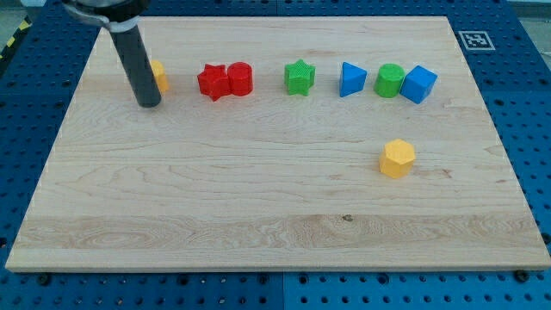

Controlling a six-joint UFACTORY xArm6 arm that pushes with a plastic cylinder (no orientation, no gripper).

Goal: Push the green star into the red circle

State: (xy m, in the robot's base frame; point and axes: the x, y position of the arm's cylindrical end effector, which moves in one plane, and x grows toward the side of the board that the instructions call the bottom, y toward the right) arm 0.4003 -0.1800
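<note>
The green star (299, 77) sits on the wooden board near the view's top, right of centre-left. The red circle (240, 79) lies to its left, with a gap between them, and touches a red star (212, 82) on its own left side. My tip (149, 103) is at the view's upper left, far left of the green star, just in front of a yellow block (159, 77) that the rod partly hides.
A blue triangle (351, 78), a green circle (389, 81) and a blue cube (418, 83) stand in a row right of the green star. A yellow hexagon (397, 158) lies lower right. The wooden board (258, 198) sits on a blue pegboard table.
</note>
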